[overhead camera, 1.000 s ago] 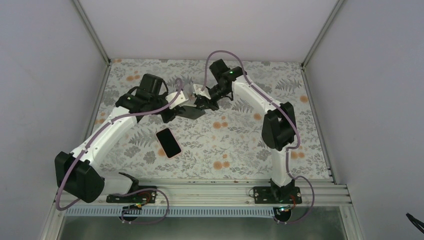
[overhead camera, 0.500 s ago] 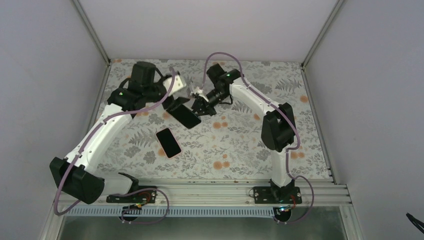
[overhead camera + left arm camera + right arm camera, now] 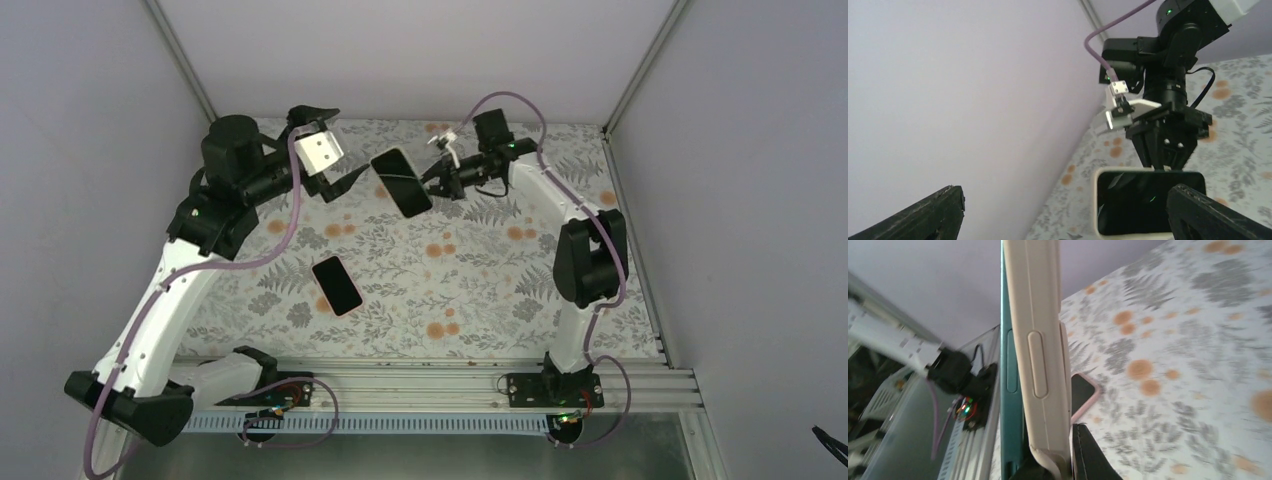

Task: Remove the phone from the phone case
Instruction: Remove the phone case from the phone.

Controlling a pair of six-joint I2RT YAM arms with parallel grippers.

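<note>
My right gripper (image 3: 434, 183) is shut on one long side of the phone case (image 3: 401, 182), a cream case held up above the far middle of the table. The dark phone screen (image 3: 1133, 202) faces my left wrist camera. In the right wrist view the phone's teal edge (image 3: 1010, 365) stands alongside the cream case wall (image 3: 1040, 340), between my right gripper's (image 3: 1053, 452) jaws. My left gripper (image 3: 350, 143) is wide open, raised to the left of the phone and apart from it. Its two black fingers (image 3: 923, 215) frame the cased phone from a distance.
A second phone in a pink case (image 3: 337, 285) lies screen-up on the flowered table cover (image 3: 480, 290), near the left arm's forearm. Grey walls close in the back and both sides. The metal rail (image 3: 440, 385) with both arm bases runs along the near edge.
My left gripper has opened, let go of the cased phone and pulled up. My right gripper has carried the cased phone up toward the back right.
</note>
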